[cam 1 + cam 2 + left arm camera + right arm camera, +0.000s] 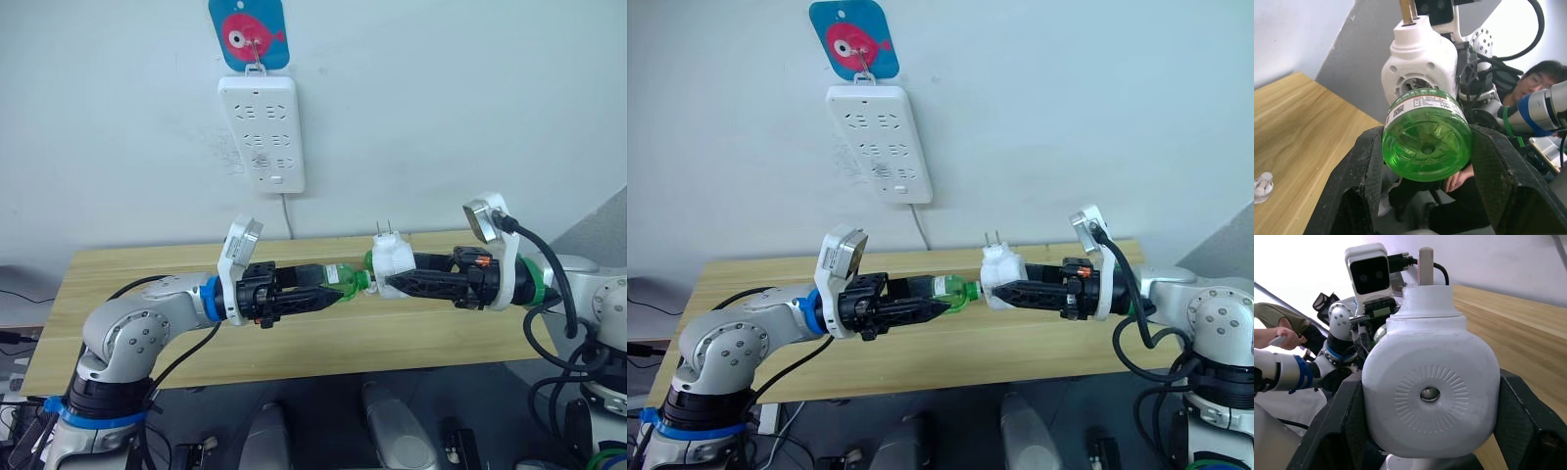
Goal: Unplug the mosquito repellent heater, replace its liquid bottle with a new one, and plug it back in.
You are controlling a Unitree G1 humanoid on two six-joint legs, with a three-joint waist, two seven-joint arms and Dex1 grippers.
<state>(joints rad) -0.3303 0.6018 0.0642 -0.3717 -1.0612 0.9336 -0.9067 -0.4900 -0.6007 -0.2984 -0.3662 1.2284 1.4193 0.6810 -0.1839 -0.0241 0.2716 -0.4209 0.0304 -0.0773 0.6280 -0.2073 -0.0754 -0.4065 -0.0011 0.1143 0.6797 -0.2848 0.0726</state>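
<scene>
The white mosquito repellent heater (392, 258) is held in the air over the table's front edge, prongs up, with my right gripper (394, 284) shut on its sides. My left gripper (331, 287) is shut on a translucent green liquid bottle (346, 277) that has no cap. The bottle lies on its side with its neck meeting the heater's round opening. In the left wrist view the bottle's base (1426, 147) faces the camera, the heater's round opening (1413, 83) right behind it. I cannot tell whether this bottle is the old or the new one.
A white power strip (263, 131) hangs on the wall under a blue fish hook (250, 32), its cord dropping behind the wooden table (147, 284). A small whitish cap (1263, 184) lies on the table. A person (1543, 81) sits behind the robot.
</scene>
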